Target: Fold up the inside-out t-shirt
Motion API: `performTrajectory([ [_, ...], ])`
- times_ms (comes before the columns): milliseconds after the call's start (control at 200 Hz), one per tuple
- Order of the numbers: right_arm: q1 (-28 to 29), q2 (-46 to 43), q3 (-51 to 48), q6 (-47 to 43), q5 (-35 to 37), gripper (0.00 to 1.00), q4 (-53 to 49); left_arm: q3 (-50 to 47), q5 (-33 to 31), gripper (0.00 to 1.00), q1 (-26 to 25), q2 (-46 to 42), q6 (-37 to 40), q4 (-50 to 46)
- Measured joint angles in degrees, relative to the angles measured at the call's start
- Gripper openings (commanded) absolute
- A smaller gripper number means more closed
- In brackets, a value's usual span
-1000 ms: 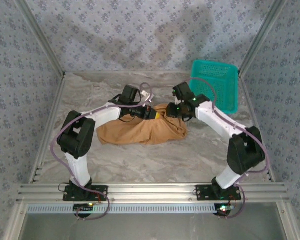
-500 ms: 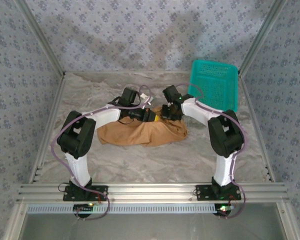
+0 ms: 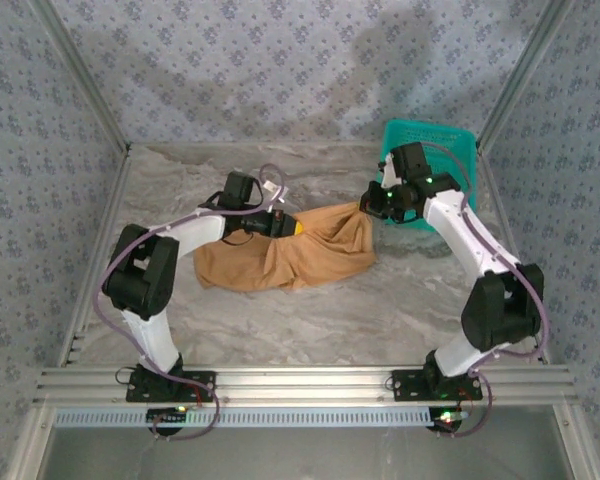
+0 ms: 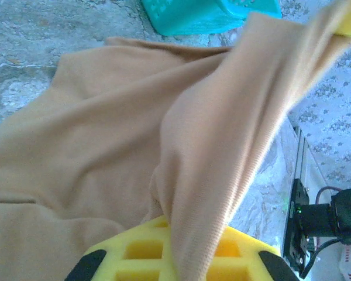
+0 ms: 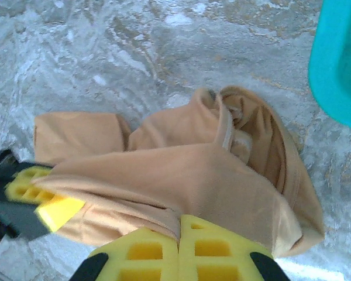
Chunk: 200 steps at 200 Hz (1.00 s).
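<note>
The inside-out t-shirt [image 3: 285, 258] is a tan bundle lying mid-table, with a band of its cloth pulled taut between the two grippers. My left gripper [image 3: 292, 227] is shut on the shirt's upper edge at the left end of that band. My right gripper [image 3: 366, 208] is shut on the raised right end, close to the basket. In the left wrist view the fabric [image 4: 117, 140] runs up from between the yellow fingers [image 4: 187, 228]. In the right wrist view the closed yellow fingers [image 5: 179, 221] pinch a fold of the shirt [image 5: 187, 175], whose neck opening shows a pale label [image 5: 240, 140].
A teal basket [image 3: 442, 165] stands at the back right, just behind the right gripper, and appears as the basket [image 5: 339, 64] and the basket [image 4: 193, 12] in the wrist views. Patterned walls enclose the marbled table [image 3: 310, 320]; bare surface lies in front of the shirt.
The right gripper closed on the shirt's right end and drew it right and back toward the basket. The left gripper shifted slightly left, so cloth now stretches between them.
</note>
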Motion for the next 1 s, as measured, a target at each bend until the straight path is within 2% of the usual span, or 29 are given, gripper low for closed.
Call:
performTrajectory([
  [95,-0.39,7.69,2.56,-0.02,-0.61,0.00,0.42,-0.85,-0.83,0.00,-0.44,-0.02,0.02,-0.44],
  [150,0.26,13.25,5.97,-0.02,0.11,0.13,-0.09,-1.60,-1.18,0.00,-0.55,-0.02,-0.02,-0.70],
  [200,1.11,17.31,9.22,-0.57,1.49,0.29,-0.92,-2.12,-1.70,0.00,-0.59,0.02,-0.17,-0.68],
  [260,2.29,19.76,11.52,-0.74,4.59,0.34,-1.77,-2.60,-2.03,0.00,-0.59,0.02,-0.72,-0.68],
  [380,5.20,17.77,11.02,-0.85,11.30,0.33,-3.37,-3.06,-2.62,0.00,-0.81,0.02,-2.14,-0.59],
  [495,9.94,10.40,5.42,0.70,16.17,0.31,-2.29,-3.06,-3.30,0.00,-1.66,0.02,-3.15,-0.20],
  [585,13.77,6.67,2.32,2.62,17.35,0.39,-1.38,-3.06,-3.43,0.00,-2.10,0.02,-3.61,-0.20],
  [735,16.00,8.96,1.03,5.25,17.20,0.40,1.31,-3.06,-3.65,0.00,-2.32,0.02,-3.65,-0.24],
  [785,16.00,11.43,1.05,6.23,17.07,0.39,2.27,-3.06,-3.72,0.00,-2.32,0.02,-3.65,-0.26],
  [830,16.00,14.05,1.31,6.93,16.83,0.33,2.60,-3.06,-3.89,0.00,-2.32,0.00,-3.65,-0.31],
  [859,15.98,15.82,1.79,7.37,16.83,0.25,2.49,-3.06,-4.02,0.00,-2.29,-0.04,-3.65,-0.33],
  [924,15.91,19.34,2.95,7.85,16.83,0.00,2.23,-3.06,-4.50,0.02,-2.27,-0.20,-3.65,-0.44],
  [999,15.67,21.51,3.93,8.48,16.59,0.00,1.70,-3.06,-4.74,0.07,-1.92,-0.35,-3.69,-0.46],
])
